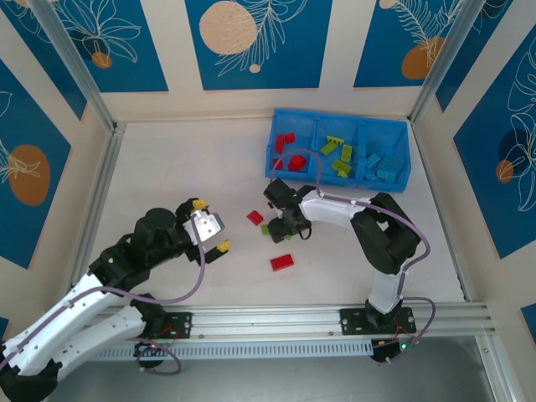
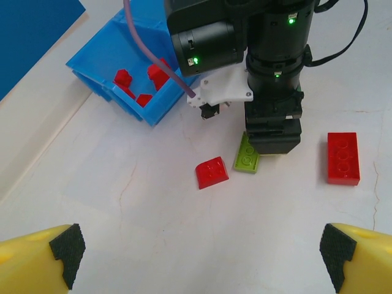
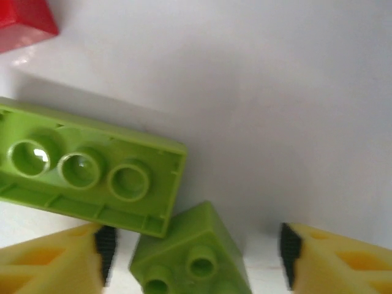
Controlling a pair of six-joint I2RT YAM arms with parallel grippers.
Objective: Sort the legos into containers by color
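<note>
Open bench [image 1: 176, 167] spans the left and upper left of the top view. At centre the right arm [image 1: 335, 208] stands before the bin [image 1: 339, 115], red legos [image 1: 282, 261] strewn beside it.

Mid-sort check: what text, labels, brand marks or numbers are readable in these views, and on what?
No readable text in any view.
blue bin: no label visible.
long lime brick: hollow side facing the camera, no lettering visible.
right arm: green lights, no markings legible.
wall panels: leaf and circle patterns, no words.
</note>
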